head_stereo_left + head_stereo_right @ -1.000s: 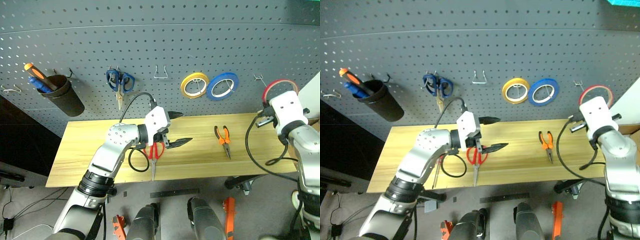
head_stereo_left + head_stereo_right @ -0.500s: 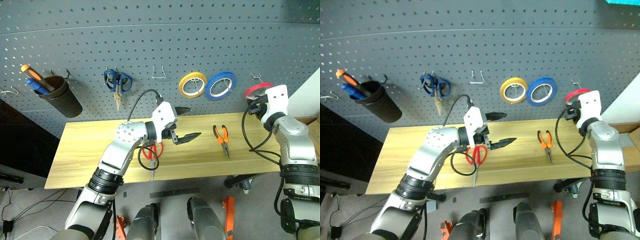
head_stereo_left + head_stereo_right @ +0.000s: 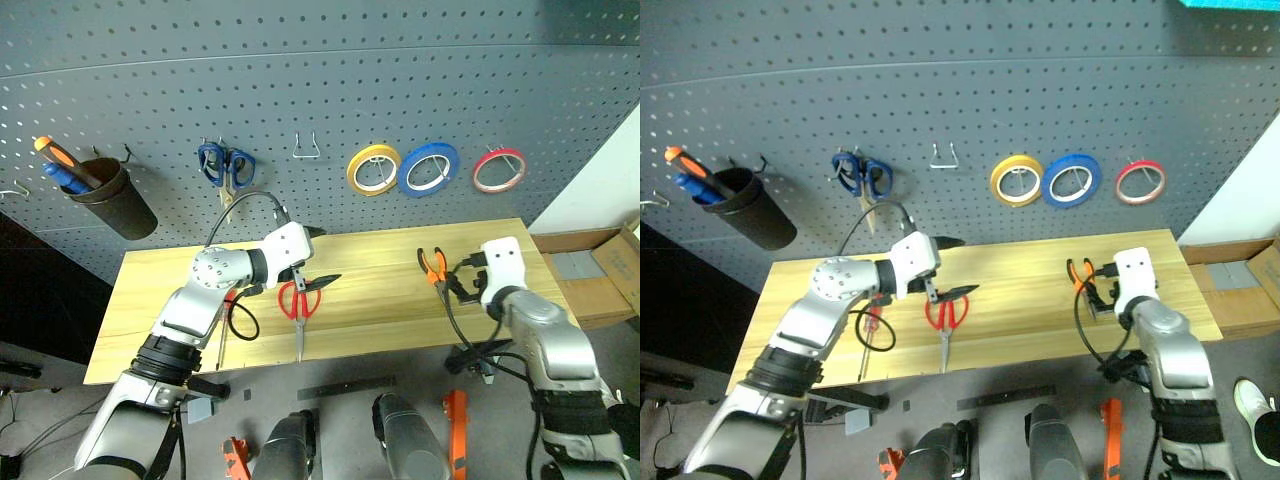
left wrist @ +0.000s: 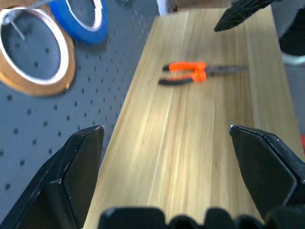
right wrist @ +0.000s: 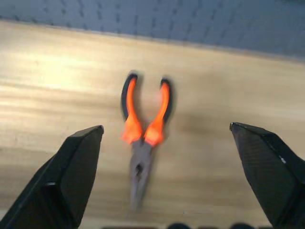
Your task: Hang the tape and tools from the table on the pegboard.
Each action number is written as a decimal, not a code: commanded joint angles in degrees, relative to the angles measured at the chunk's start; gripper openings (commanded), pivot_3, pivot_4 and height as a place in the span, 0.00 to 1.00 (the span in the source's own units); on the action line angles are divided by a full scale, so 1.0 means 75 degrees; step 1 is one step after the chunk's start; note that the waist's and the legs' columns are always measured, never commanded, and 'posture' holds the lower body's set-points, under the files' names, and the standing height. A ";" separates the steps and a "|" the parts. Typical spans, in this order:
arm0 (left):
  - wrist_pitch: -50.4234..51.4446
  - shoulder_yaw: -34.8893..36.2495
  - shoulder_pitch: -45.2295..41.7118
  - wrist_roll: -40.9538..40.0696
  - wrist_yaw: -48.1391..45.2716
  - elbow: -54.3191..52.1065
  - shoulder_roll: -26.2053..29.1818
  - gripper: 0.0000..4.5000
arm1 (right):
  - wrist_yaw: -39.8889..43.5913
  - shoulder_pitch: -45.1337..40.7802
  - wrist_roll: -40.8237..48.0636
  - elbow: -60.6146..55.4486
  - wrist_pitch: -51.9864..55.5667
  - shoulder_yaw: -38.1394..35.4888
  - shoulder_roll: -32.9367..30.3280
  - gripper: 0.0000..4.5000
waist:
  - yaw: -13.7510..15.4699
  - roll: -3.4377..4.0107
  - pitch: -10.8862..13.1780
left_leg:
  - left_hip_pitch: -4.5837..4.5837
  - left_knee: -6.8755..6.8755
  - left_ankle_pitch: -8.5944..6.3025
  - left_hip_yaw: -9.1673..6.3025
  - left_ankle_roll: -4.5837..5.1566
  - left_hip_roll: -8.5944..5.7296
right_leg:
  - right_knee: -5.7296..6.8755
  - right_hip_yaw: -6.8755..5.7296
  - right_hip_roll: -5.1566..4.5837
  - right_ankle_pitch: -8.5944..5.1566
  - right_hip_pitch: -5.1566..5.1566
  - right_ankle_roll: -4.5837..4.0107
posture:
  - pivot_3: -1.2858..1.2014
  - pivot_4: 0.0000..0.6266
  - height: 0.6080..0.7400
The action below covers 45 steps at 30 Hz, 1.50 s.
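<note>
Pegboard (image 3: 300,90): one dark grey wall panel with a regular grid of small holes, standing behind the counter (image 3: 380,310), a single long light-wood plank top. Hanging on the panel, counted: three tape rings in a row, namely one yellow roll (image 3: 373,170), one blue roll (image 3: 428,168) and one red tape (image 3: 499,169); one pair of blue-handled scissors (image 3: 224,165); two bare metal hooks (image 3: 305,147); and one black cup (image 3: 110,195) holding an orange-handled screwdriver (image 3: 52,155).

The red tape is a thin, narrow ring with a wide centre through which the panel's holes show; it hangs at the right end of the row, just beside the blue roll.

Three tools lie flat on the counter. One pair of red-handled scissors (image 3: 298,305) has steel blades pointing toward the counter's near edge. One slim red-handled screwdriver (image 3: 226,330) lies to their left, partly hidden behind my left arm. One pair of small pliers (image 5: 143,143) with orange-and-black handles lies near the right end, handles toward the panel and the steel nose toward me.

My two grippers: my left gripper (image 3: 315,258) hovers above the counter beside the scissors' handles, its two black fingers spread wide apart with nothing between them. My right gripper (image 5: 167,157) is low over the counter at the pliers, fingers likewise spread wide on either side of them and holding nothing; the right wrist view shows the pliers lying between the fingers (image 5: 71,167), apart from both.
</note>
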 commanded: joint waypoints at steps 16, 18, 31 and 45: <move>0.0060 0.0292 0.0187 -0.0079 -0.0047 -0.0402 0.0077 1.00 | -0.0849 -0.3742 0.0000 0.7425 -0.2115 -0.0301 0.0532 0.98 | 0.0003 -0.0001 -0.0027 | -0.0006 -0.0005 0.0012 0.0037 0.0013 -0.0001 | -0.0004 0.0014 0.0002 0.0048 -0.0009 -0.0022 | 0.44 0.25 1.00; 0.0066 0.0299 0.0203 -0.0064 -0.0042 -0.0404 0.0073 1.00 | -0.0914 -0.3933 -0.0068 0.7993 -0.2450 -0.0287 0.0568 0.98 | 0.0000 -0.0001 -0.0030 | -0.0006 -0.0002 0.0012 0.0042 0.0014 -0.0001 | -0.0003 0.0016 0.0002 0.0049 -0.0008 -0.0021 | 0.44 0.25 1.00; 0.0024 0.0454 0.0327 -0.0022 -0.0020 -0.0270 0.0178 1.00 | -0.0979 -0.4448 -0.0566 0.9803 -0.3683 0.0156 0.0875 0.98 | -0.0064 0.0003 -0.0146 | -0.0004 0.0001 0.0013 0.0038 0.0014 -0.0001 | -0.0001 0.0027 0.0004 0.0051 -0.0008 -0.0017 | 0.45 0.23 1.00; 0.0057 0.0577 0.0546 -0.0025 0.0119 -0.0386 0.0262 1.00 | -0.1413 -0.4569 -0.0188 1.0422 -0.4503 -0.0574 0.0959 0.98 | -0.0065 0.0001 -0.0186 | 0.0001 0.0002 0.0013 0.0035 0.0014 -0.0001 | 0.0002 0.0033 0.0007 0.0051 -0.0007 -0.0017 | 0.46 0.23 1.00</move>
